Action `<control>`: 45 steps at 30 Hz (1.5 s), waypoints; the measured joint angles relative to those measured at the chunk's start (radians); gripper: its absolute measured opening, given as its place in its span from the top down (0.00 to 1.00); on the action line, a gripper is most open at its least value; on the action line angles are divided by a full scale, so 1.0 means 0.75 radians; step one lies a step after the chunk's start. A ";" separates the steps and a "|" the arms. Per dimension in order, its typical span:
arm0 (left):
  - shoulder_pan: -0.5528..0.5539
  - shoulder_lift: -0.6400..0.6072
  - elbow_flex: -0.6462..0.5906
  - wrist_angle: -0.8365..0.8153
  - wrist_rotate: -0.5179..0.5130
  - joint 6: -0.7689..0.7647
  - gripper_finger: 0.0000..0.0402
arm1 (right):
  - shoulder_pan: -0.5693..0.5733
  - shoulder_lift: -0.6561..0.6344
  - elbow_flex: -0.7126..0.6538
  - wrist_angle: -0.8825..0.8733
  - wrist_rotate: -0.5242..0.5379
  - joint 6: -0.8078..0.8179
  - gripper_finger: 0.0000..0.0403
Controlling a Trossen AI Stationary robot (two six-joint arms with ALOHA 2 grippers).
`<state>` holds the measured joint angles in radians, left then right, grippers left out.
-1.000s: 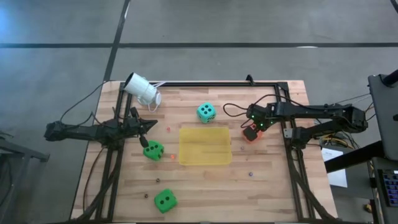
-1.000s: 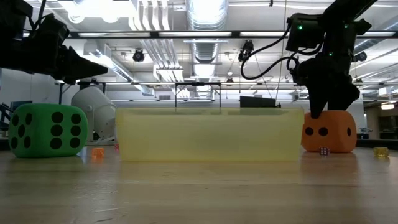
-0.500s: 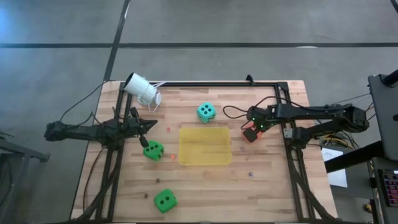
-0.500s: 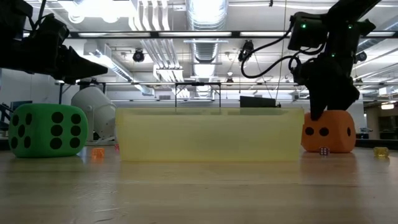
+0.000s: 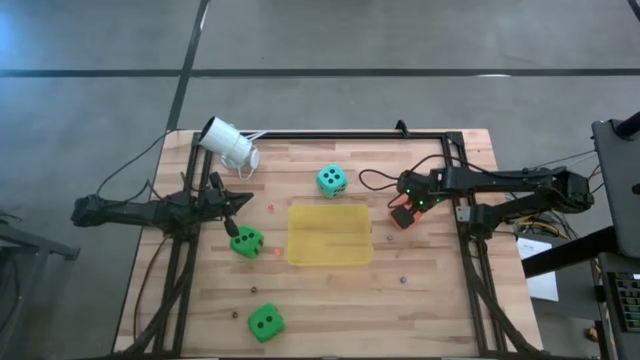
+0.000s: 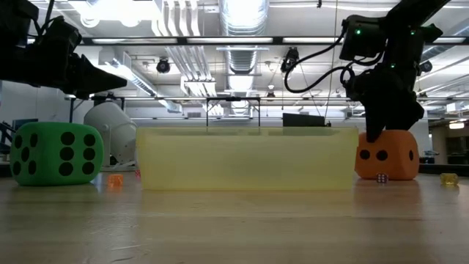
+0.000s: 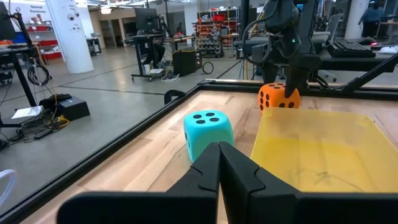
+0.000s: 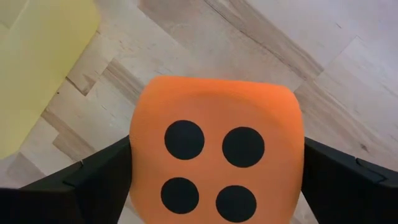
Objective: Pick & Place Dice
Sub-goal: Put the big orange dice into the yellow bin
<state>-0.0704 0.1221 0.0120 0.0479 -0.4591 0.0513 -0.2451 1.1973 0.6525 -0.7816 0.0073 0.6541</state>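
An orange die (image 8: 217, 168) rests on the wood to the right of the yellow tray (image 5: 330, 234), its four-pip face up. My right gripper (image 5: 403, 207) points down over it, open, one finger on either side (image 6: 381, 128). A teal die (image 5: 332, 180) sits behind the tray. One green die (image 5: 246, 241) lies left of the tray and another (image 5: 265, 321) lies near the front edge. My left gripper (image 7: 219, 150) is shut and hovers level at the table's left, touching nothing. My right gripper comes at the orange die from above, and its fingers (image 8: 93, 180) stand close against two opposite sides (image 8: 138, 155) of the die. I cannot tell whether they touch it. The die sits flat on the table.
A white cylinder-shaped object (image 5: 228, 145) lies at the far left corner. Tiny beads and mini dice are scattered on the wood, such as an orange one (image 6: 115, 180) and a yellow one (image 6: 448, 178). Black frame rails (image 5: 350, 134) border the tabletop.
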 joint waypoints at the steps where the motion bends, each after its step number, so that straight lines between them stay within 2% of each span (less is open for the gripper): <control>1: 0.000 0.000 0.000 0.000 0.000 0.000 0.98 | 0.000 0.000 0.000 -0.001 -0.003 0.000 0.09; 7: 0.000 0.000 0.000 0.000 0.000 0.000 0.98 | 0.000 0.000 -0.001 -0.005 -0.006 0.000 0.15; 21: 0.000 0.000 0.000 0.000 0.000 0.000 0.98 | 0.001 0.003 0.030 -0.016 0.011 -0.084 0.12; 35: 0.000 0.000 0.000 0.000 0.000 0.000 0.98 | 0.002 0.002 0.037 -0.022 0.021 -0.110 0.15; 45: -0.001 0.000 0.000 0.000 0.000 0.000 0.98 | 0.001 -0.009 0.175 -0.081 0.034 -0.198 0.15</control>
<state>-0.0708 0.1219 0.0120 0.0479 -0.4591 0.0513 -0.2442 1.1904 0.7838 -0.8425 0.0325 0.5059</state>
